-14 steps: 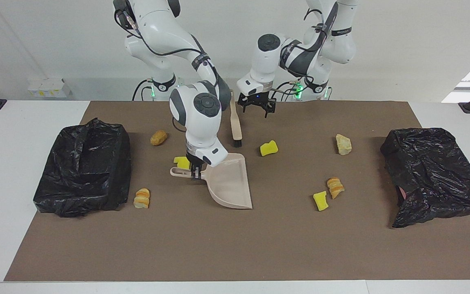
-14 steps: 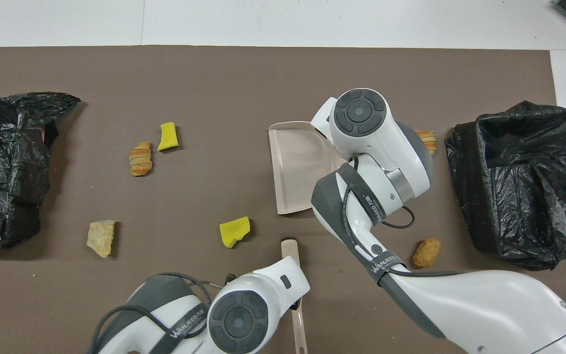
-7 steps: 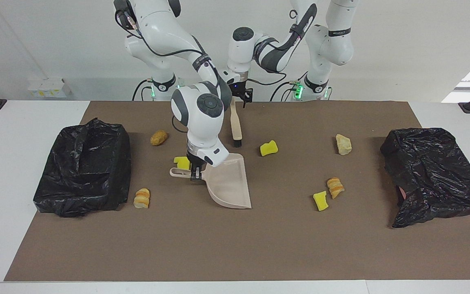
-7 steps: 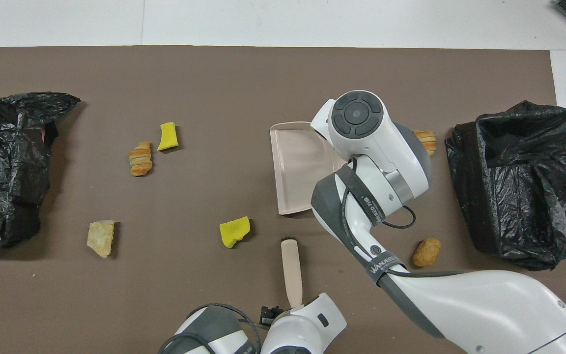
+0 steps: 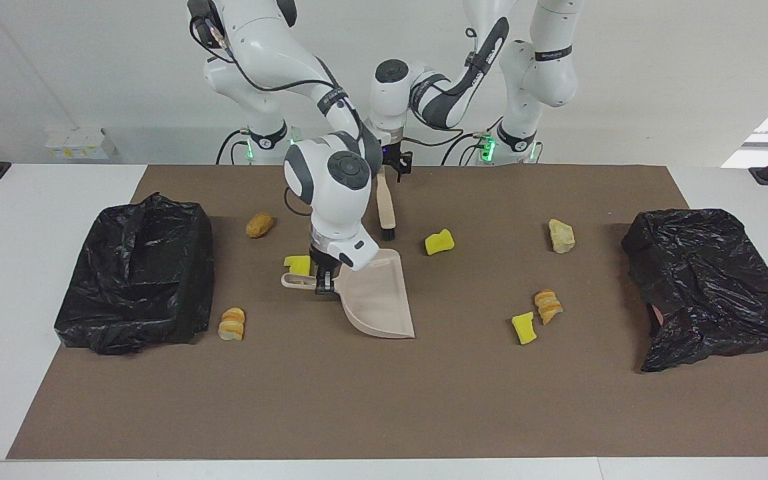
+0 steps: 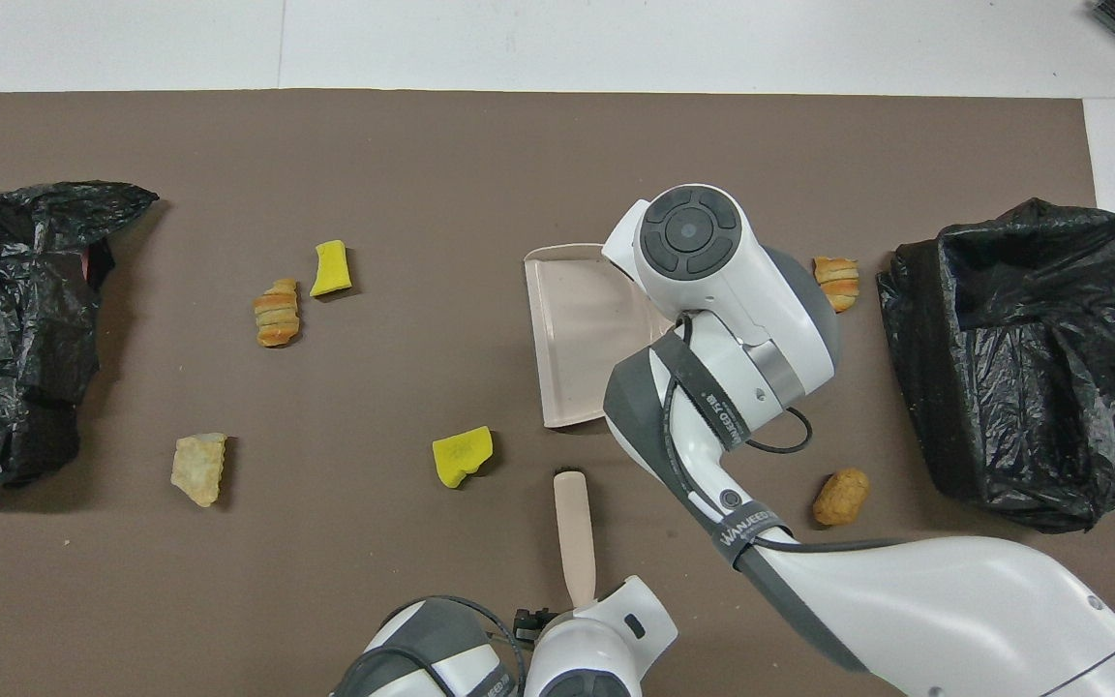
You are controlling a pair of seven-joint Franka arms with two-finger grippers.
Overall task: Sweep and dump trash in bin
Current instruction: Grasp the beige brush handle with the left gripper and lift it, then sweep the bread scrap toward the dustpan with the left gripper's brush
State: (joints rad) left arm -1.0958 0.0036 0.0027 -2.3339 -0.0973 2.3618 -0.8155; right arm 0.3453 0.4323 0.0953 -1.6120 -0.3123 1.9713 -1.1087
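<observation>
A white desk point(image 5: 37, 200) carries a wide brown mat point(image 5: 384, 400). A black-lined bin point(image 5: 137, 273) sits at the right arm's end and a second lined bin point(image 5: 711, 280) at the left arm's end.

Over the last second the left arm has swung in from above the open mat and brought its left pincer point(image 5: 394, 163) down at the handle end of the beige hand brush point(image 5: 385, 203), which lies on the mat close to the robots with its dark bristles pointing away from them. Its fingers were apart and have begun to narrow around the handle; whether they grip it yet cannot be told.

The right pincer point(image 5: 321, 283) stays clamped on the handle of the beige dustpan point(image 5: 377, 300), mid-mat, and has nudged it slightly toward the left arm's end.

The trash has not moved, and all seven scraps lie loose on the mat:
- a yellow sponge chunk point(image 5: 299, 265) touching the dustpan handle
- a yellow sponge piece point(image 5: 439, 242) near the brush bristles
- a brown nugget point(image 5: 259, 225) near the right arm's bin
- a striped bread piece point(image 5: 231, 323) just beside that bin
- a pale lump point(image 5: 561, 235)
- a striped roll point(image 5: 547, 305) with a yellow wedge point(image 5: 524, 328) beside it

Judging from this, sweeping has not begun; once the brush is held, both tools are ready.
</observation>
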